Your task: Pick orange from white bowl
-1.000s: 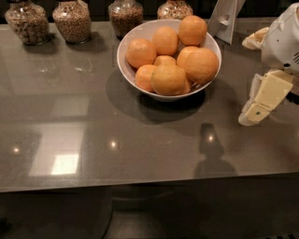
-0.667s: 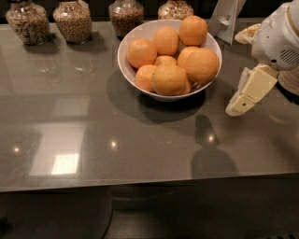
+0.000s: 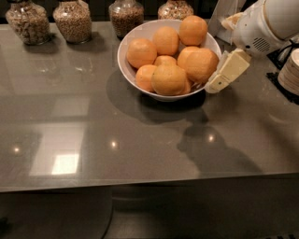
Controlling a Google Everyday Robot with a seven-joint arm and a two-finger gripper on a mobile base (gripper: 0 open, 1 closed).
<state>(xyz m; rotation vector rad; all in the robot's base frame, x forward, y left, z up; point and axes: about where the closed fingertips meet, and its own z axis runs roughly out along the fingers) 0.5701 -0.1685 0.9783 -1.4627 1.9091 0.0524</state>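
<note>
The white bowl (image 3: 132, 71) stands at the back middle of the grey table and holds several oranges. The large deep-orange orange (image 3: 202, 64) lies at the bowl's right side, next to a yellower one (image 3: 168, 80) at the front. My gripper (image 3: 217, 84) comes in from the upper right on a white arm (image 3: 261, 28). Its cream tip is just outside the bowl's right rim, beside the large orange and well above the table. It holds nothing.
Several glass jars of grain (image 3: 72, 19) line the table's back edge. A stack of plates (image 3: 290, 70) stands at the far right. A white object (image 3: 225, 13) stands behind the bowl. The table's front edge (image 3: 140, 183) runs across the lower part of the view.
My gripper has moved left and toward the bowl, from well to the right of it to just beside its right rim. The bowl and oranges have not shifted.
</note>
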